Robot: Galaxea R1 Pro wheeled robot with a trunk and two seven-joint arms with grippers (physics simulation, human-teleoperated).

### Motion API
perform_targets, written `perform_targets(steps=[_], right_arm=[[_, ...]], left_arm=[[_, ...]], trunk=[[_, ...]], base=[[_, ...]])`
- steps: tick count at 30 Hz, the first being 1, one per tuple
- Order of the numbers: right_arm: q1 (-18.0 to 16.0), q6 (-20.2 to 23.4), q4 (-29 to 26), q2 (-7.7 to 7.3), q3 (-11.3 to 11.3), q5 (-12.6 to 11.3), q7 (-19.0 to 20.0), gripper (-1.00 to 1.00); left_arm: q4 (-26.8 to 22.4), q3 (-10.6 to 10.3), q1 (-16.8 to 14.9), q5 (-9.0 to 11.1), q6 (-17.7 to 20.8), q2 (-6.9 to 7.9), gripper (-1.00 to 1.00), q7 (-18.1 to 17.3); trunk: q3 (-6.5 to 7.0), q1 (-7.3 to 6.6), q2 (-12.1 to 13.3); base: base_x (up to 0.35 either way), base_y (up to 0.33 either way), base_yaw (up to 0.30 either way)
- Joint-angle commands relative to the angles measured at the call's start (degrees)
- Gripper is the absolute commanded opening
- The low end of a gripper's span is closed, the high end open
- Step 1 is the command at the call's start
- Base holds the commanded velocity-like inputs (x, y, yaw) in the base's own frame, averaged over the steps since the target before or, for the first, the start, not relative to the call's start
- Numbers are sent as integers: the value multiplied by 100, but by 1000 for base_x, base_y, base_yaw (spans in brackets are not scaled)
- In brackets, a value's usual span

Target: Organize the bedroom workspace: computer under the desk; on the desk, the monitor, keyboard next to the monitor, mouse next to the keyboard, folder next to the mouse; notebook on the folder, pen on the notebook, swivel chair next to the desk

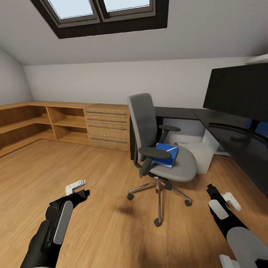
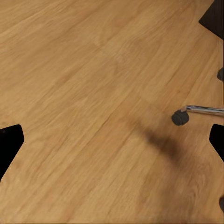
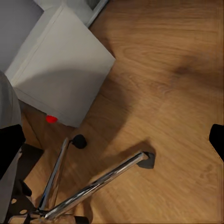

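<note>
The grey swivel chair (image 1: 154, 137) stands on the floor in mid-room, left of the black desk (image 1: 227, 130). On its seat lies the blue folder (image 1: 166, 155) with the pale pen (image 1: 171, 149) on top. The black monitor (image 1: 240, 93) stands on the desk, and the small dark mouse (image 1: 238, 137) lies in front of it. Under the desk sits the pale computer (image 1: 201, 154), whose case (image 3: 60, 65) has a red button. My left gripper (image 1: 80, 189) and right gripper (image 1: 222, 194) hang open and empty over the floor either side of the chair base (image 3: 93, 186). I cannot make out the keyboard or the notebook.
A light wooden drawer cabinet (image 1: 108, 126) and low open shelves (image 1: 37, 124) line the back and left walls. A chair castor (image 2: 179, 116) on its chrome leg lies close ahead of my left gripper. Open wooden floor (image 1: 93, 223) lies in front.
</note>
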Motion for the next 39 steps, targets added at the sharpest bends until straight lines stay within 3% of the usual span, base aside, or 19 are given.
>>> perform_targets(steps=[1, 10, 20, 26, 39], right_arm=[[-4, -29, -2, 0, 14, -60, -6, 100], [-3, -29, 3, 0, 15, -60, -4, 100], [-3, -28, -8, 0, 23, -17, 108, 100], [3, -29, 13, -8, 11, 39, 561, 100], [4, -29, 27, -25, 2, 37, 627, 100]], left_arm=[[-7, 7, -2, 61, 15, -3, 100, 43], [-7, 7, -2, 53, 21, 0, 100, 43], [-7, 7, -2, 47, 22, 4, 100, 47], [-7, 7, -2, 44, 21, -2, 100, 49], [0, 0, -2, 43, 20, -3, 100, 52]], trunk=[[-6, -1, -3], [-48, -1, -3], [-62, -1, -3], [-62, -1, -3], [-62, -1, -3]], base=[[-12, 274, -242], [-3, 95, -188], [10, 2, -29], [252, 0, 0], [317, 0, 0]])
